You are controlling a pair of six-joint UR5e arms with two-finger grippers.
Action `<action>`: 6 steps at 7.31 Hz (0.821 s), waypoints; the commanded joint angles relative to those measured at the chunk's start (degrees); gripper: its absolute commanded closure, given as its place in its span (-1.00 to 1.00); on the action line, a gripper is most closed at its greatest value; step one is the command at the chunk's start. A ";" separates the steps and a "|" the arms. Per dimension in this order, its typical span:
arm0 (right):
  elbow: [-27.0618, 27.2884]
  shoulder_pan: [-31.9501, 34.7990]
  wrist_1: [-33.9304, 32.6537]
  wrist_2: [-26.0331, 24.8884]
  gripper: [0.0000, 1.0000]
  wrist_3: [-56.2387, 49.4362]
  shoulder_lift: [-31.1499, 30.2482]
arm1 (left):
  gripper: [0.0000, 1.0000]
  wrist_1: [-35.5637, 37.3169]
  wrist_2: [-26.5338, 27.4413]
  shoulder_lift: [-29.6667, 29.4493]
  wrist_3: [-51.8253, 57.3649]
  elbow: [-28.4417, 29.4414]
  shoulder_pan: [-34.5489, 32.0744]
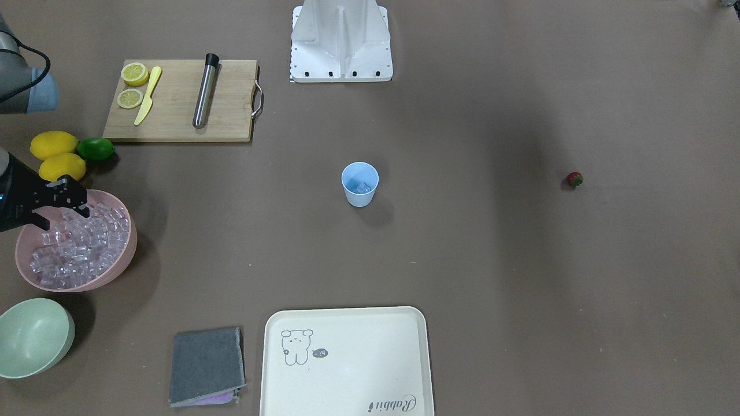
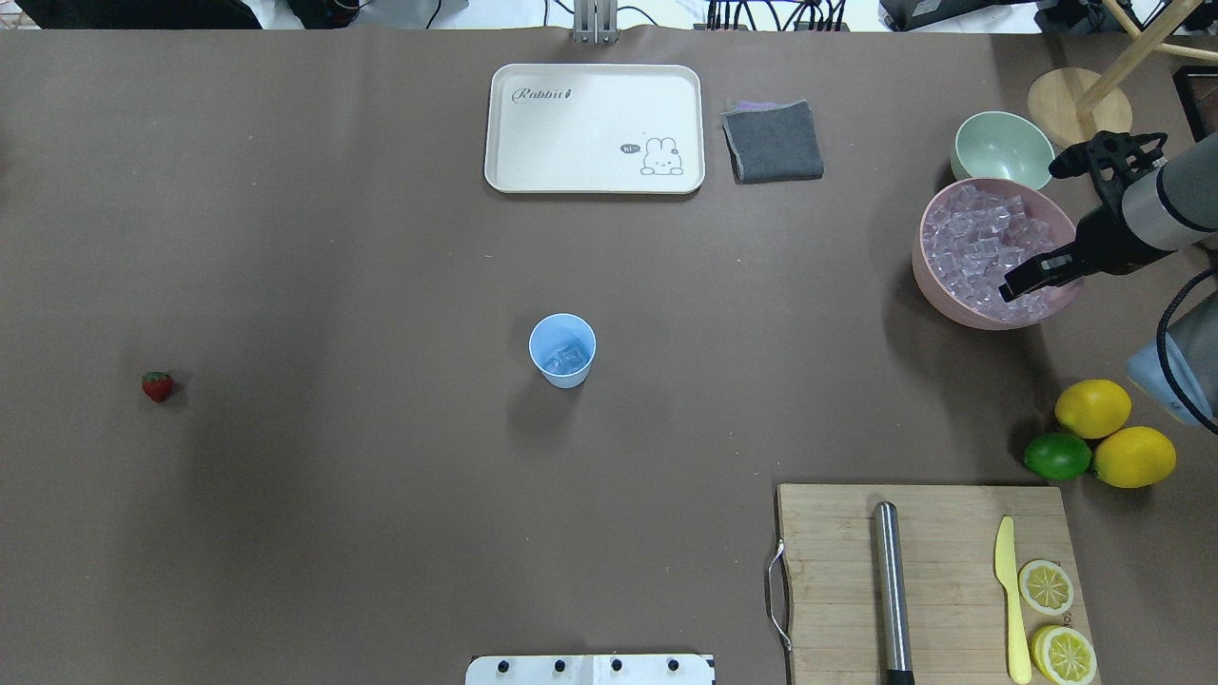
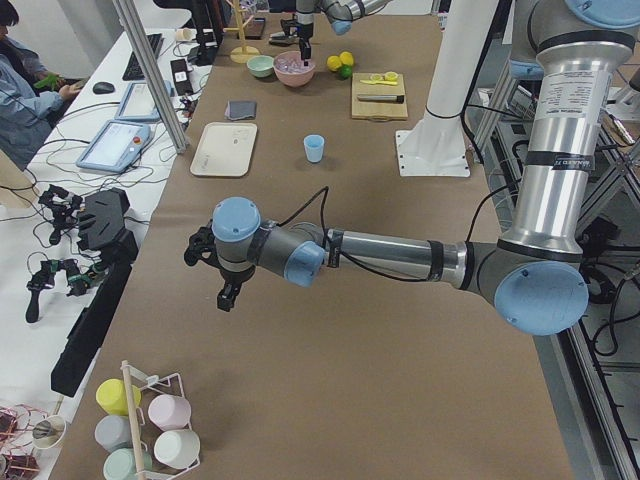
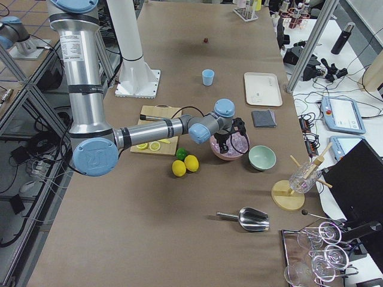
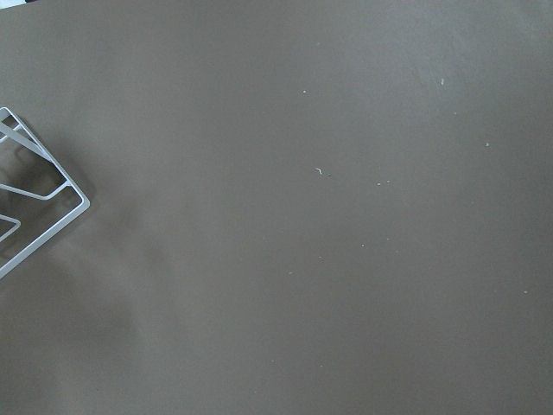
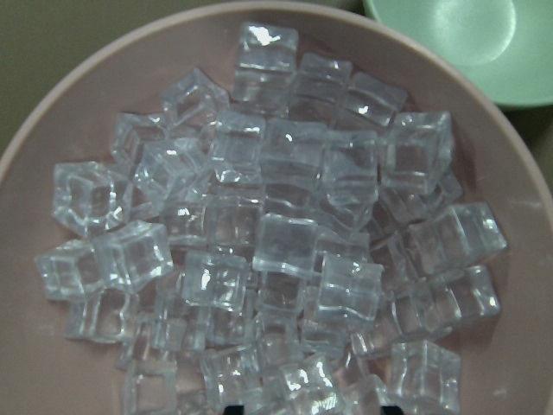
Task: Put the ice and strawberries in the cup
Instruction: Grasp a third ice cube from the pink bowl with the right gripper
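The cream tray [image 2: 590, 124] bears the printed word "Rabbit".

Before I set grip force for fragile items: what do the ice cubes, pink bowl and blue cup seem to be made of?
Ice cubes: clear, glossy, sharp-edged with no visible meltwater, so possibly acrylic fakes, though real ice isn't excluded. Pink bowl: matte, opaque, likely plastic or a fibre composite. Blue cup: thin-walled, smooth, probably plastic.

Right arm [image 4: 155, 127] extended; right pincer [image 1: 60, 211] pointing down, jaws apart; left pincer [image 3: 211, 274] state unclear.
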 commanded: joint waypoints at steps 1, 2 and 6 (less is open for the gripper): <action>0.01 -0.09 0.00 -0.17 -0.22 0.07 -0.02 | -0.96 0.00 0.00 0.12 0.07 0.00 -0.06; 0.01 -0.09 0.00 -0.17 -0.23 0.07 -0.11 | -0.95 0.00 0.00 0.12 0.07 0.08 -0.06; 0.53 -1.23 0.00 -0.08 -0.21 3.15 0.86 | -0.96 0.00 0.09 -0.15 0.07 0.17 0.03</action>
